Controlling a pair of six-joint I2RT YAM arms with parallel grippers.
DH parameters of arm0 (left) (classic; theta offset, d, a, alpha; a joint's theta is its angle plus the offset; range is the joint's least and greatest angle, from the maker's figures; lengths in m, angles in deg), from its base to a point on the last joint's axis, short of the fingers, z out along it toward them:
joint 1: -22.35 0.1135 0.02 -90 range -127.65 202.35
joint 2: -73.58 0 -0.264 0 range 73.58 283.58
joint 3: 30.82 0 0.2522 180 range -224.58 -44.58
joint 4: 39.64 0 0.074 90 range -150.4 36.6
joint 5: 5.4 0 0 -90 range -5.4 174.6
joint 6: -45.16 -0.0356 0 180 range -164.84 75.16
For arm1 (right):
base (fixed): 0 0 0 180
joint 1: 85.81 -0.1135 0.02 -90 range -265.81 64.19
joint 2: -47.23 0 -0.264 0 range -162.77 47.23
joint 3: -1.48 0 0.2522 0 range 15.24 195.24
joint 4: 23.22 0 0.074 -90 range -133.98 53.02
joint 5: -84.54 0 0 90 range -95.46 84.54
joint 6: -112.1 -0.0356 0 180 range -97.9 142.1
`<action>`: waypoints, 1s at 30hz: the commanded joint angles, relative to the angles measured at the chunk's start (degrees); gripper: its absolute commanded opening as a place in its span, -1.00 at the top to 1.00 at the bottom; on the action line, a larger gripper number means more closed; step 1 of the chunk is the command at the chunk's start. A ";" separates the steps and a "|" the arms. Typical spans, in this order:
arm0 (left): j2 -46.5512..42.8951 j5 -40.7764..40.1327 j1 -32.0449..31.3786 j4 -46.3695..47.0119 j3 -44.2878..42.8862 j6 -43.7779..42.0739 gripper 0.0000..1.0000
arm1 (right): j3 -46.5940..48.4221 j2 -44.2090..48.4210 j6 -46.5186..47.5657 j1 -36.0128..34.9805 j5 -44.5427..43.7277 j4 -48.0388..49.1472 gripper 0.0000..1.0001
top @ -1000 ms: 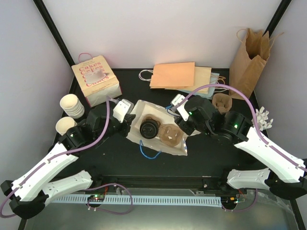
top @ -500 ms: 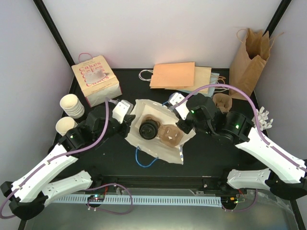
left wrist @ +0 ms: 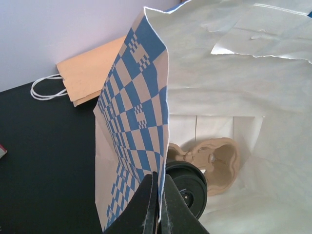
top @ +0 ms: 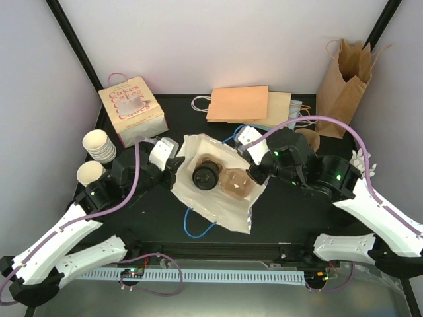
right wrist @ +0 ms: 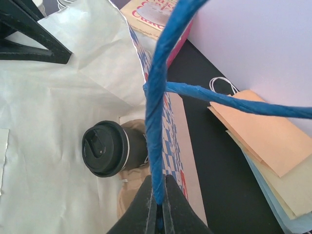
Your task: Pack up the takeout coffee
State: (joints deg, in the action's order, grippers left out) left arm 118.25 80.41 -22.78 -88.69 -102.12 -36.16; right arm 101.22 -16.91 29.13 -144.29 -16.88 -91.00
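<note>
A white paper bag with a blue checked outside (top: pixel 221 208) stands open at the table's middle. Inside sits a brown pulp cup carrier (top: pixel 236 185) with one black-lidded coffee cup (top: pixel 205 177) in it; the cup also shows in the left wrist view (left wrist: pixel 187 185) and the right wrist view (right wrist: pixel 105 147). My left gripper (left wrist: pixel 158 207) is shut on the bag's left rim (left wrist: pixel 158 117). My right gripper (right wrist: pixel 158 200) is shut on the bag's blue rope handle (right wrist: pixel 158 112) at the bag's right side. Loose cream paper cups (top: pixel 97 144) stand stacked at far left, one (top: pixel 87 173) alone.
A "Cakes" box (top: pixel 132 109) stands at back left. Flat orange and pale bags (top: pixel 248 105) lie at the back. A tall brown paper bag (top: pixel 344 82) stands at back right, a second pulp carrier (top: pixel 307 140) beside it. The bag's other blue handle (top: pixel 197 228) lies in front.
Both grippers have risen a little and the bag has shifted slightly toward the front. The cup and carrier inside stay put.
</note>
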 commanded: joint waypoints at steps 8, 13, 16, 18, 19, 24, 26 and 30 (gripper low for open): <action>-3.35 3.36 -0.05 5.59 2.56 -0.42 0.97 | -1.27 4.14 -0.22 -0.32 6.80 2.80 0.98; -4.29 4.13 -0.10 7.04 3.65 -1.01 0.97 | -1.27 4.09 0.00 -0.68 10.77 1.27 0.98; -4.57 4.19 -0.06 7.29 3.78 -1.20 0.97 | -1.21 4.20 0.16 -1.17 10.14 1.20 0.97; -4.56 4.03 -0.07 7.29 3.74 -1.22 0.97 | -1.16 4.29 0.29 -1.20 9.78 1.23 0.98; -4.54 3.92 -0.10 7.19 3.70 -1.22 0.97 | -1.15 4.39 0.30 -1.20 9.42 1.30 0.98; -2.39 2.08 -0.06 4.00 1.28 0.03 0.97 | -2.03 3.53 -1.72 -1.20 3.25 2.43 0.98; -0.76 1.01 -0.05 1.48 -0.55 0.82 0.97 | -2.02 2.79 -3.14 -1.19 0.90 2.81 0.98; 4.07 -0.96 0.07 -4.31 -6.07 2.86 0.97 | -1.80 0.82 -4.25 -0.55 -1.88 4.22 0.98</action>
State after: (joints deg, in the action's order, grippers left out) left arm 118.79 81.90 -22.78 -88.27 -101.64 -35.61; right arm 99.62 -14.61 26.86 -145.10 -14.34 -90.19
